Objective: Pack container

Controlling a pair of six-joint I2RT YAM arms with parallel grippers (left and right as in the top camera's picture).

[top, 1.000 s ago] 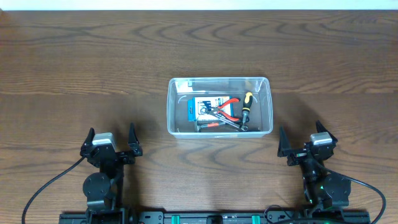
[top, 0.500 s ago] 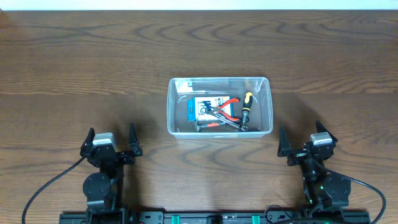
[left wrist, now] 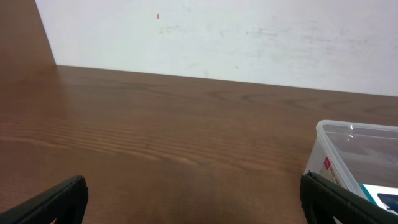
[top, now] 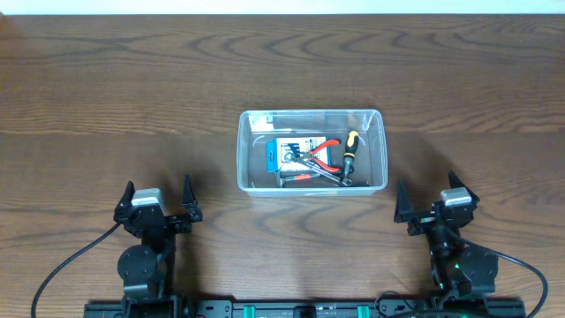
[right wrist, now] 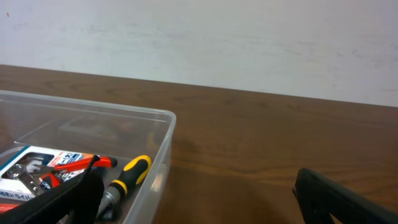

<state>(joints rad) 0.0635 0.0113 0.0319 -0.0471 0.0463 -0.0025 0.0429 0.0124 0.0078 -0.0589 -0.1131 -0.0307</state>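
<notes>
The clear plastic container (top: 312,115) sits mid-table, its corner also in the left wrist view (left wrist: 348,130) and its right wall in the right wrist view (right wrist: 163,149). Inside lie red-handled pliers (top: 325,155), a yellow-and-black screwdriver (top: 349,150) (right wrist: 124,180) and a blue-and-white box (top: 293,152) (right wrist: 28,163). My left gripper (top: 159,196) (left wrist: 193,202) rests near the front edge, left of the container, open and empty. My right gripper (top: 429,196) (right wrist: 199,199) rests at the front right, open and empty.
The brown wooden table (top: 132,79) stretches around the container to a white wall (left wrist: 217,37) at the back. Black cables (top: 62,269) trail from both grippers toward the front edge.
</notes>
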